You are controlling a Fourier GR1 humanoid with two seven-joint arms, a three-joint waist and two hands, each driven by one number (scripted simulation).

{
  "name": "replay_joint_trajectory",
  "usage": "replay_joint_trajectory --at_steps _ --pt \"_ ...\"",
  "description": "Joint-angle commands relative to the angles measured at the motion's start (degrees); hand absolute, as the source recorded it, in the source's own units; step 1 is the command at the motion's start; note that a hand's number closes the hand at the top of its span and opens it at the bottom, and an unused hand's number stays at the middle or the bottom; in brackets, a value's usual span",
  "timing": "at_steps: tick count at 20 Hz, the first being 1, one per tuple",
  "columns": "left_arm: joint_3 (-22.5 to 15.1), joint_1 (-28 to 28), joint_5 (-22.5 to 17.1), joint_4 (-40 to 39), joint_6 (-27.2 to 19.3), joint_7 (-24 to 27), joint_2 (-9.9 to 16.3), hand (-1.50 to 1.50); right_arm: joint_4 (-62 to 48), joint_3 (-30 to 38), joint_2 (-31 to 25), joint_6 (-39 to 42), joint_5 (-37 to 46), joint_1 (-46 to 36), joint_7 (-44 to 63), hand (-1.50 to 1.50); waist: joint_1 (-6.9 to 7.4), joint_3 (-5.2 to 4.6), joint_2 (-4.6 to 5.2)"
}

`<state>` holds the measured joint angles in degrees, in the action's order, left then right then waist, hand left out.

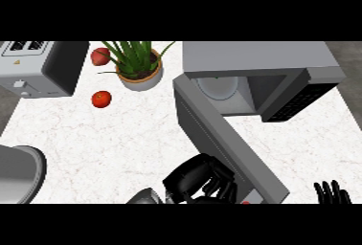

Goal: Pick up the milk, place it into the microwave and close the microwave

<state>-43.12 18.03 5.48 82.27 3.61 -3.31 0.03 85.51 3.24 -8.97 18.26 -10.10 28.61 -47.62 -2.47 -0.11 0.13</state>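
Observation:
The microwave stands at the back right. Its door is swung wide open toward the front, and a white turntable shows inside. My left hand is at the lower middle, against the outer face of the door near its free end, with its fingers curled. No milk carton shows in the hand or inside the microwave. A small red bit peeks out at the bottom edge beside this hand; I cannot tell what it is. My right hand rests open at the lower right edge, fingers up.
A toaster stands at the back left, and a potted plant is at the back middle. One red tomato lies before the plant and a red apple beside it. A grey round vessel sits at the left edge.

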Motion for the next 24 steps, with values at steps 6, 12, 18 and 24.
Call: replay_joint_trajectory --at_steps 6,12,18,24 --pt "-11.8 13.7 -13.4 -12.8 -17.4 -1.6 0.0 1.5 13.4 -3.5 -1.7 4.3 -4.3 3.6 2.9 -1.5 -3.8 -0.01 0.6" --pt "-11.1 15.3 -22.2 -14.4 -24.9 7.2 0.0 -1.5 19.5 -5.2 -3.8 4.8 -5.1 4.8 5.7 -1.5 -7.23 -0.27 1.28" --pt "-7.1 21.2 -27.7 -19.1 -31.3 11.0 0.0 -1.5 22.4 -4.9 -6.1 6.0 -7.4 4.8 8.1 -1.5 -9.34 -0.22 1.92" --pt "-3.3 27.3 -33.4 -24.1 -33.7 13.3 0.0 1.5 26.0 -6.5 -7.7 7.9 -9.3 6.5 10.0 -1.5 -11.98 -0.19 2.74"
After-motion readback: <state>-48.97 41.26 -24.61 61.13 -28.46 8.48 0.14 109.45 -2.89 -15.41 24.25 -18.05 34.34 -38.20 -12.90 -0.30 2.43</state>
